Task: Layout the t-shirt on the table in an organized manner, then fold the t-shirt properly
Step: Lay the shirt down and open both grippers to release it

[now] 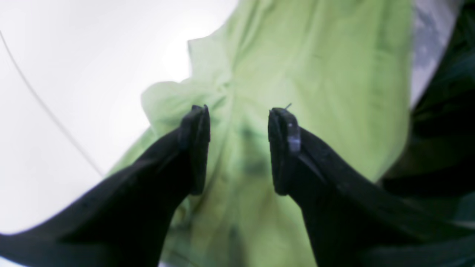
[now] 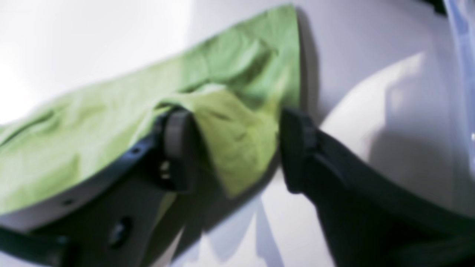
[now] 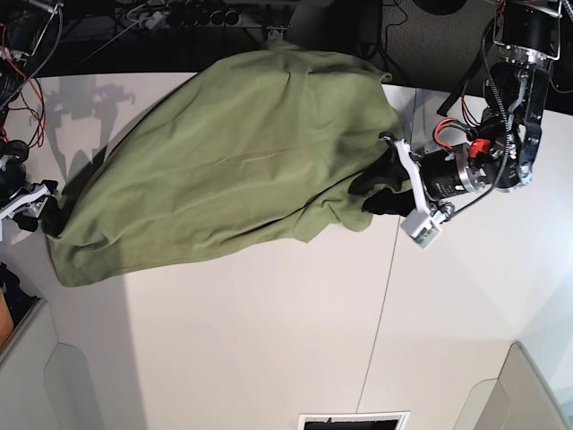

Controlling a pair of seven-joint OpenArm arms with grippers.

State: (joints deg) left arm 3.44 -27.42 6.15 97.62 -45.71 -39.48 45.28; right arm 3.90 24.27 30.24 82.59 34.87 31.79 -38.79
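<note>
The olive-green t-shirt (image 3: 224,161) lies spread and wrinkled across the back left of the white table (image 3: 269,340). My left gripper (image 3: 372,193) is at the shirt's right edge. In the left wrist view its jaws (image 1: 240,111) stand open just above the cloth (image 1: 315,74), and nothing is pinched. My right gripper (image 3: 40,210) is at the shirt's left end. In the right wrist view it (image 2: 235,115) is open, and a fold of the shirt (image 2: 92,122) lies between the jaws, over the table (image 2: 371,74).
Cables and a power strip (image 3: 188,16) run along the table's back edge, with red wires (image 3: 13,54) at the back left. A dark seam (image 3: 385,296) crosses the table. A dark slot (image 3: 354,421) sits at the front edge. Grey panels stand at both front corners.
</note>
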